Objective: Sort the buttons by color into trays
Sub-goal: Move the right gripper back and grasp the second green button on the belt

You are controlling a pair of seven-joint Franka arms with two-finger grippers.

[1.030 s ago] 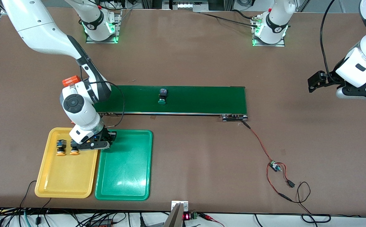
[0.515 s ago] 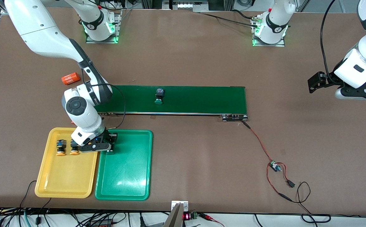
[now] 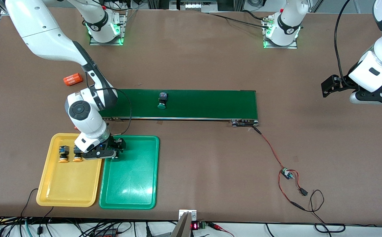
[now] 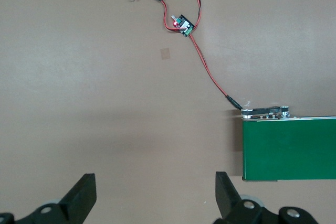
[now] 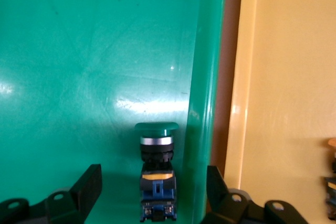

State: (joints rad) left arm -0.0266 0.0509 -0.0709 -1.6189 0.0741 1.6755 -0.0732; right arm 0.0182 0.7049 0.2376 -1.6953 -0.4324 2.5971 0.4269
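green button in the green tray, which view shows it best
The right wrist view: the green button lies in full sight on the green tray, between the open right claw fingers. In the front view only its cap peeks out beneath that claw. The left wrist view misses it.

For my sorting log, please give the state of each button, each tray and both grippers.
Right gripper: open, over green tray.
Left gripper: open, waiting.
Green button: released in green tray.
Second green button: on belt.
Orange buttons: both in yellow tray.
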